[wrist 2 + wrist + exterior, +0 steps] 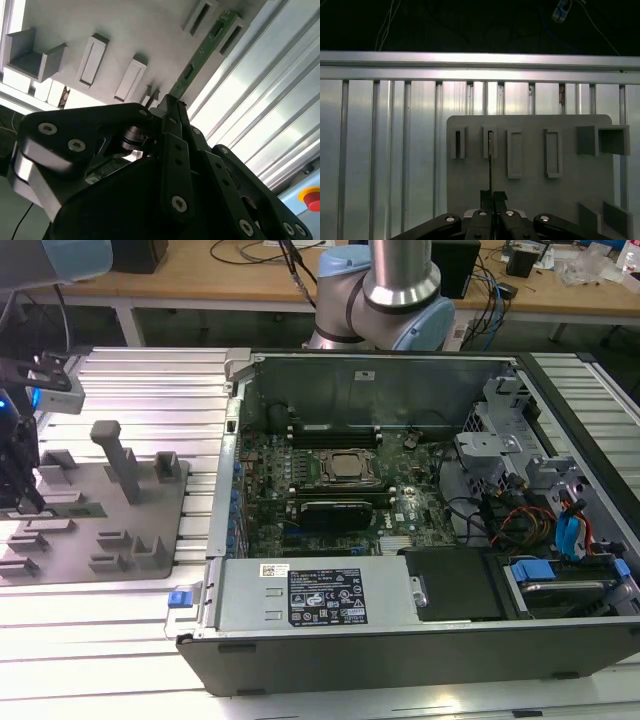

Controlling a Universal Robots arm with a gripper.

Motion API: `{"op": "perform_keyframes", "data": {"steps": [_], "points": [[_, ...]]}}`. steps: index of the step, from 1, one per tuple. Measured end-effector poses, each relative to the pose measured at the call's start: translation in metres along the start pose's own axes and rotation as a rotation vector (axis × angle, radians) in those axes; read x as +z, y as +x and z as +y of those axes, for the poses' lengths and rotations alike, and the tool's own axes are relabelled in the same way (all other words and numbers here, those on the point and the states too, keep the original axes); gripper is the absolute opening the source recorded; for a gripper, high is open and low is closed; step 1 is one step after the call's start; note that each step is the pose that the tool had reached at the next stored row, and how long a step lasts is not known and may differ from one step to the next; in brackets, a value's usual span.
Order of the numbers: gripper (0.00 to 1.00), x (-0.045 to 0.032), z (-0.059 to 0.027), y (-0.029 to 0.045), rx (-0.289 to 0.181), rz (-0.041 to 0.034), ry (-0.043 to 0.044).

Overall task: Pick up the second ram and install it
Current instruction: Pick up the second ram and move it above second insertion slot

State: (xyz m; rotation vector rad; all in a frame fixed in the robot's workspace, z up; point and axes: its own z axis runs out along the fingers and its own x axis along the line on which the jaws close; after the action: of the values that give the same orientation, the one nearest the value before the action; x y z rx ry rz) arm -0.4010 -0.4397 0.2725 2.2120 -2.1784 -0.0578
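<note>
The second ram, a slim long green circuit-board stick [199, 59], is clamped at one end by the black metal gripper [167, 103]. Its fingers [176, 135] are squeezed tight onto the board, one on each face, with no gap showing.

In the first wrist view the second ram [490, 165] is edge-on, just a thin line running straight out from the gripper [493, 196] across the flat grey slotted holder plate [535, 195]. The far end of the stick reaches a raised slot block [490, 142] on that plate, the second one in from one end of the row. Can't tell if the stick's edge is seated in that slot or lifted off it.

In the exterior view the holder plate [80, 480] lies on a ribbed aluminium table [150, 390]. The open dark computer case [420, 640] stands just beside the plate, on the exterior view's right.
</note>
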Motion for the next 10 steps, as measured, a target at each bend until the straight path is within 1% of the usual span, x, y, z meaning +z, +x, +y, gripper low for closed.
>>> {"op": "perform_keyframes", "data": {"steps": [2,4,7,9,10], "points": [[0.09,-0.0071,0.0003,-0.0002,0.000,0.0018,0.0001],[0.09,-0.0110,0.0005,-0.0003,0.000,0.0027,0.0000],[0.09,-0.0227,0.0012,-0.0006,0.000,0.0052,0.0001],[0.09,-0.0319,0.0016,-0.0010,0.000,0.0059,0.0001],[0.09,-0.0348,0.0018,-0.0011,0.000,0.0060,0.0001]]}}
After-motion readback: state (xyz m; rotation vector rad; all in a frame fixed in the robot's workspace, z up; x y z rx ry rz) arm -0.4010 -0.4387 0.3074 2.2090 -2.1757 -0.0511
